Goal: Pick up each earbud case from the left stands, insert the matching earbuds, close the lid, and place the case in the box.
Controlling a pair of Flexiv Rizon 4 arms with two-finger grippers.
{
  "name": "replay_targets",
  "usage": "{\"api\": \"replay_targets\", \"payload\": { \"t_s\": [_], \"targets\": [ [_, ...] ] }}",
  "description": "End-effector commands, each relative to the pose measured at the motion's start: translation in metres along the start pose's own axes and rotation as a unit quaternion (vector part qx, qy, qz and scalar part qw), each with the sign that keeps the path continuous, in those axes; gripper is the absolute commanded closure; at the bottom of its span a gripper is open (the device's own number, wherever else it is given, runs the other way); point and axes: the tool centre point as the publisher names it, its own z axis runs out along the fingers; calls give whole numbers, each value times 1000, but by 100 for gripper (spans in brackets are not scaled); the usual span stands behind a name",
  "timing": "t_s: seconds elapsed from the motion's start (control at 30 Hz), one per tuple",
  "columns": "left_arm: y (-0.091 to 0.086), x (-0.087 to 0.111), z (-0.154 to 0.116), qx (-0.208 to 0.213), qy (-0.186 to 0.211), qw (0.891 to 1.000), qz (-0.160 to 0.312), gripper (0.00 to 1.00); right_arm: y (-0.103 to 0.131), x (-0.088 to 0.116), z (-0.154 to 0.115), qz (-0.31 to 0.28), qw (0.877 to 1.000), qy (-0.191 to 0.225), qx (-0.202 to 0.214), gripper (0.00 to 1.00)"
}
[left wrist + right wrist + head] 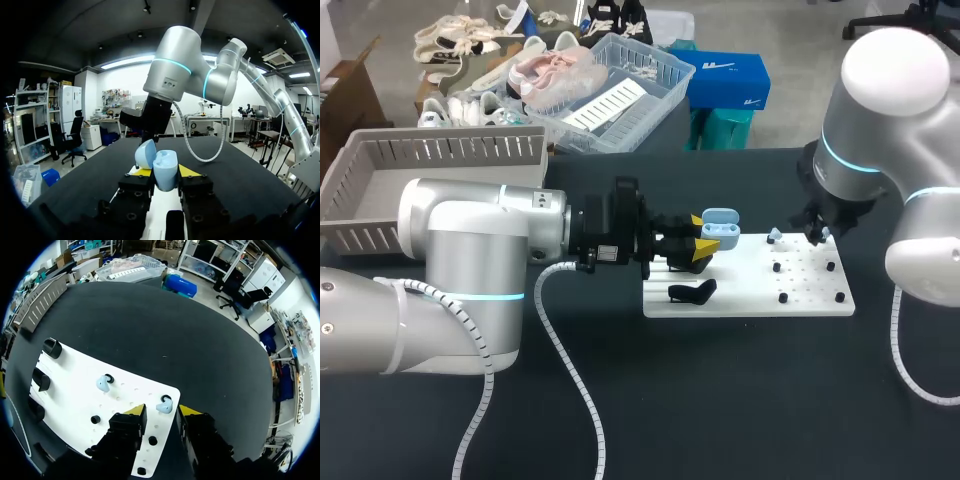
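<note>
Earbud case, lid open, gripped by fingers of horizontal left arm.

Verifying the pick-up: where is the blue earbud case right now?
In the head view, the earbud case, lid open, sits clamped in the left gripper over the left half of the white board, near a black stand.

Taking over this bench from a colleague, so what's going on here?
The left hand is shut on a light blue earbud case, lid open, holding it above the white board. The right hand hangs open over the board's right end, its fingers on either side of one blue earbud seated there. A second earbud sits further along the board. Neither is in the case yet.
</note>
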Motion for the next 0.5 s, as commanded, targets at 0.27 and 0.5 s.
{"api": "replay_targets", "payload": {
  "t_s": [0.27,0.5],
  "targets": [
    [0,1,0,-1,-1,1000,0,100,2,-3,5,5,1000,5,6,66],
    [0,1,0,-1,-1,1000,0,100,1,-3,6,7,1000,8,8,69]
  ]
}}
